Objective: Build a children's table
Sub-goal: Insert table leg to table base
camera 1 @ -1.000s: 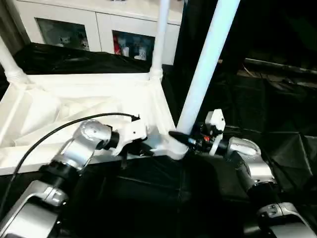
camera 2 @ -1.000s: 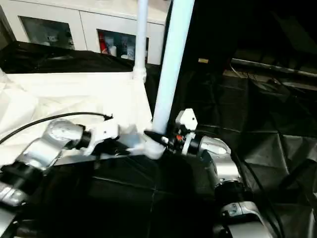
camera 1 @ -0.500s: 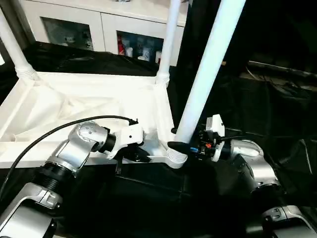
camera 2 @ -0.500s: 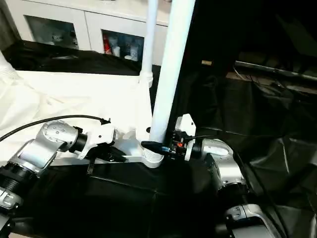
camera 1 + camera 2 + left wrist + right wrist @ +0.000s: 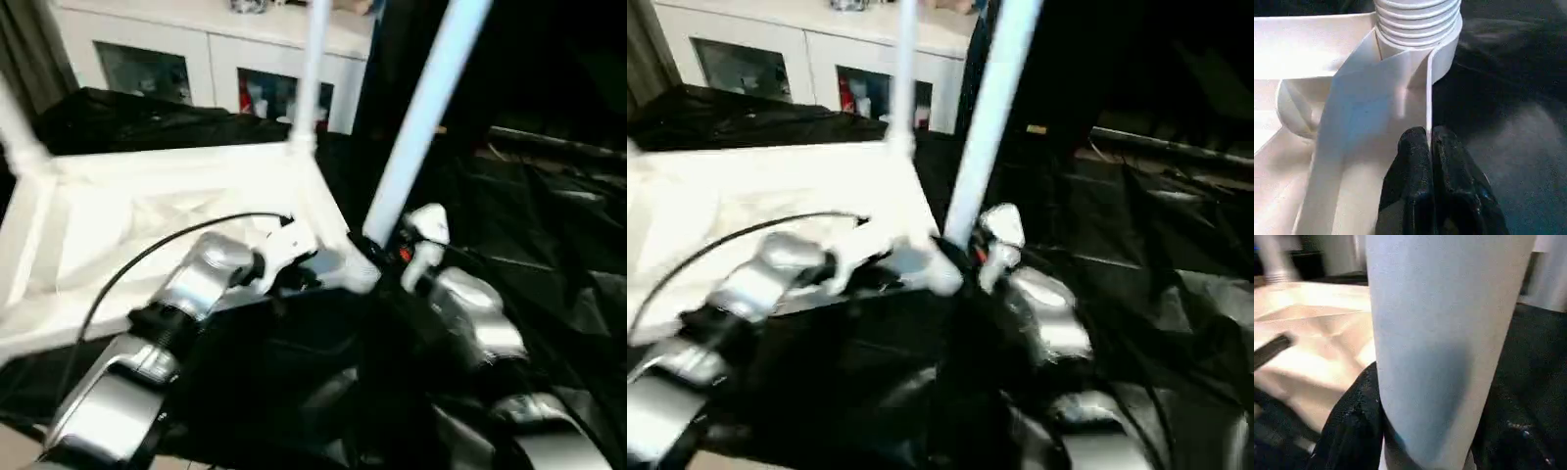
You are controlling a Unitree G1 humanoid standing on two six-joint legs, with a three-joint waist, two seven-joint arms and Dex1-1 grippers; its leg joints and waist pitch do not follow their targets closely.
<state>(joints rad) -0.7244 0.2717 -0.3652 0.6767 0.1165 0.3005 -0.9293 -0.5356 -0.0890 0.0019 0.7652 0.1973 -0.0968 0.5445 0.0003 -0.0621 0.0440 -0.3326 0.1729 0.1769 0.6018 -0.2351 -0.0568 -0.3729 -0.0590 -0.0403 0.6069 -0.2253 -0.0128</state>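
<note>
The left end effector (image 5: pixel 1428 147) pinches the thin rim of the white children's table (image 5: pixel 147 196), lying upside down on the black tabletop (image 5: pixel 549 225). The right end effector (image 5: pixel 1420 440) grips the near leg (image 5: pixel 416 117) by its corner socket (image 5: pixel 1418 29).

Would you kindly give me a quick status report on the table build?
Left gripper shut on tabletop rim. Right gripper clamped around near leg at its corner socket. Tabletop upside down, three legs standing. Nothing in the way.

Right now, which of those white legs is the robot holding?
The near-corner leg, the closest and thickest-looking: the right tool grips its base. The far-corner leg and the left-edge leg stand untouched.
</note>
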